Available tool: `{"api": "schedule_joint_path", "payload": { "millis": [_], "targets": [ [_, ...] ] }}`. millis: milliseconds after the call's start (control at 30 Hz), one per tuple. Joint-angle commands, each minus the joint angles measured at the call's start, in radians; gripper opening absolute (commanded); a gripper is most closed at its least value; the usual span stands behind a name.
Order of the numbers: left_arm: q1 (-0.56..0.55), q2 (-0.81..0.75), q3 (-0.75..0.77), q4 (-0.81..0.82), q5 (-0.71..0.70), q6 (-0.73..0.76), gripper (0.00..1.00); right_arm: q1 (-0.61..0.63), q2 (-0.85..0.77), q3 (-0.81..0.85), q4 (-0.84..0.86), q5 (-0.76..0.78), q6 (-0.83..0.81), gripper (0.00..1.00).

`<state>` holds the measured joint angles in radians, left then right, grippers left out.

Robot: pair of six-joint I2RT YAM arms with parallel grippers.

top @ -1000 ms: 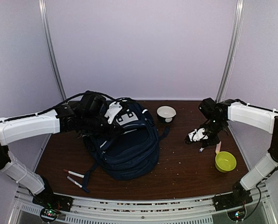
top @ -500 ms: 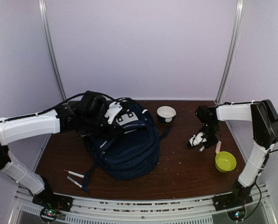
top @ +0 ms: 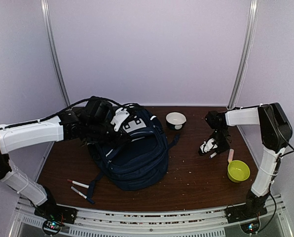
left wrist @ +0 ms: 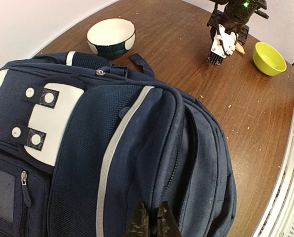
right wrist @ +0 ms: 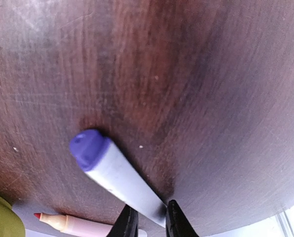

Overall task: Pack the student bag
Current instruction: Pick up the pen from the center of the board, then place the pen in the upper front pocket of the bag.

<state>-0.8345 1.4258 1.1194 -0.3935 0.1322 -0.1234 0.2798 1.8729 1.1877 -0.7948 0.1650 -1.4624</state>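
The student bag [top: 133,159], a navy backpack with white patches, lies in the middle of the table and fills the left wrist view [left wrist: 137,133]. My left gripper [top: 115,134] is at the bag's top, and its jaws [left wrist: 151,220] are shut on a fold of fabric beside a zipper. My right gripper [top: 211,149] points down at the table on the right. Its fingers [right wrist: 148,223] are closing on the end of a white marker with a purple cap [right wrist: 118,180] that lies on the wood.
A pink marker [top: 230,156] and a lime-green bowl [top: 238,171] lie just right of my right gripper. A white bowl [top: 175,119] stands to the right of the bag's back end. Two pens [top: 79,188] lie near the front left edge, by a loose strap.
The right arm has folded in closer to its base and its gripper has dropped onto the marker, with the jaws narrowing around it. The left arm and the bag have not moved.
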Motion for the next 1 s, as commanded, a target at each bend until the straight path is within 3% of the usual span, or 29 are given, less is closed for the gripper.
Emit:
{"api": "schedule_joint_path", "payload": {
  "millis": [0, 433, 967],
  "targets": [
    [0.008, -0.003, 0.012, 0.055, 0.012, -0.006, 0.0, -0.001, 0.048, 0.035, -0.057, -0.015, 0.025, 0.17],
    [0.008, -0.005, 0.038, 0.016, -0.006, 0.014, 0.0, 0.128, 0.015, 0.04, -0.047, -0.077, 0.17, 0.0],
    [0.007, -0.012, 0.035, 0.028, -0.001, 0.013, 0.0, 0.45, -0.204, 0.143, -0.165, -0.278, 0.359, 0.0]
  ]
}}
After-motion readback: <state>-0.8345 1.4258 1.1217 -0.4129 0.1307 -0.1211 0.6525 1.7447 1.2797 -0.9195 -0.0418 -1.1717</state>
